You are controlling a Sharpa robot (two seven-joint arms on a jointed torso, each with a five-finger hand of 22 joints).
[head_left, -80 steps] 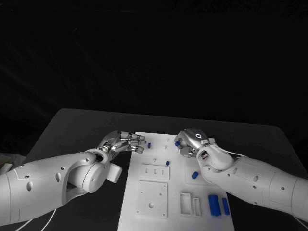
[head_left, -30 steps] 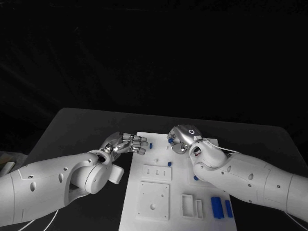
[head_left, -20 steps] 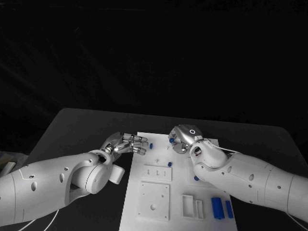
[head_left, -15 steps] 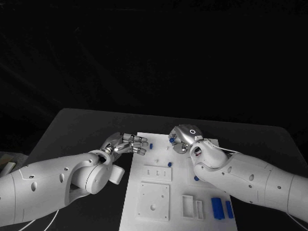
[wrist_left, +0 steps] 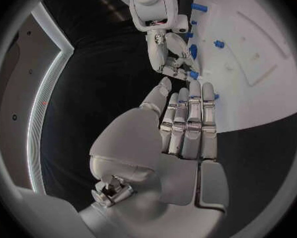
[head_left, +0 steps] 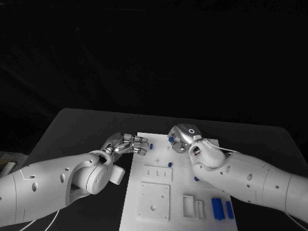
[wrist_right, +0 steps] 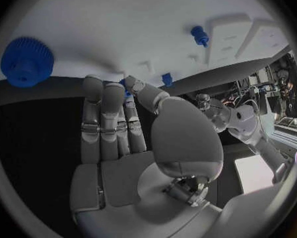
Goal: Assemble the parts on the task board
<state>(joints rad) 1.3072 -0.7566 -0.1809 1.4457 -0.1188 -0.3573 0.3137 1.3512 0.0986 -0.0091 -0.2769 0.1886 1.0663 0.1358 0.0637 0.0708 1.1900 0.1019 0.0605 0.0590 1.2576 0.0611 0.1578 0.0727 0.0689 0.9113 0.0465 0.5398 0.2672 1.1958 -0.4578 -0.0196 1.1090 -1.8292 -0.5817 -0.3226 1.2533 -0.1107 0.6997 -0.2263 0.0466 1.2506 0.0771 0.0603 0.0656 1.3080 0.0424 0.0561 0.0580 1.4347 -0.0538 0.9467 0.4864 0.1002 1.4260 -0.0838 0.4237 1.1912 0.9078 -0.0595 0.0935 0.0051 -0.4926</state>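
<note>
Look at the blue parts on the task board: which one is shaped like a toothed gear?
The round blue gear in the right wrist view, near the task board edge. Its rim is ridged with teeth, while the other blue parts, like the small peg, are slim and plain.

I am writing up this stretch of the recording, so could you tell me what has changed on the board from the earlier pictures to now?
The right hand has shifted along the task board's far end toward the left hand, carrying a small blue part with it. The left hand has stayed at the board's far left corner. The blue pieces near the board's near edge lie as before.
</note>
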